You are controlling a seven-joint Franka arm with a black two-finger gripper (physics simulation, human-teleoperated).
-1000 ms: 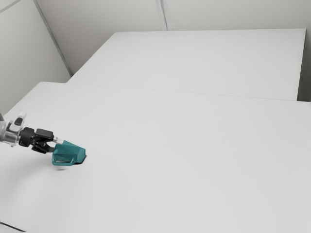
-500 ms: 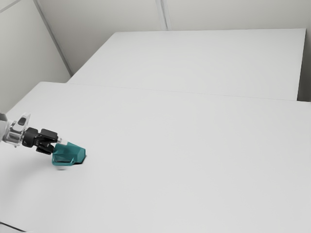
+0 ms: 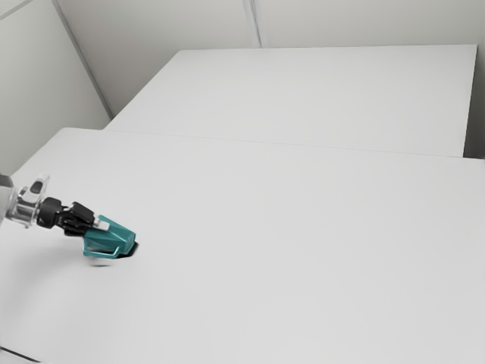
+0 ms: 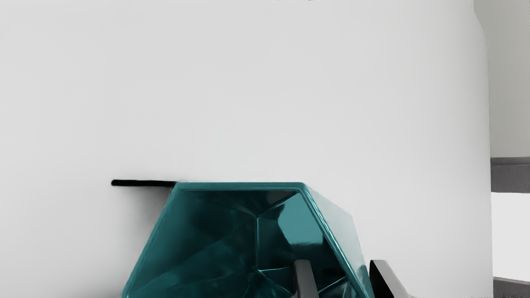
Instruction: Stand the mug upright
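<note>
The mug (image 3: 114, 233) lies on its side in the lower left of the exterior view, so the upright pose that the task wants is not there. What is left, as I judge it, is to get both fingers firm on the wall, swing the base down to the table and let go without tipping it again.

The mug is teal and glossy, with flat facets and an angular, many-sided mouth that faces the gripper; the wrist view looks into its dark, shiny inside. The handle (image 3: 104, 253) runs along the side nearer the exterior camera, low down. A dark shadow (image 3: 130, 252) sits under the base end, and whether the mouth end rests flat or is slightly raised I cannot tell.

The gripper (image 4: 340, 265) is parted, fairly narrow, with one finger (image 4: 305, 279) inside the mouth and the other finger (image 4: 387, 277) just outside the same wall. A gap shows between the inner finger and that wall, so I read this as not yet a grip. The smooth sides could slip or roll if pinched off-centre.

Around them spreads the plain white table (image 3: 288, 250). A second pale surface (image 3: 303, 91) lies beyond it across the top of the exterior view, and a thin black line (image 3: 19, 355) crosses the bottom left corner.
</note>
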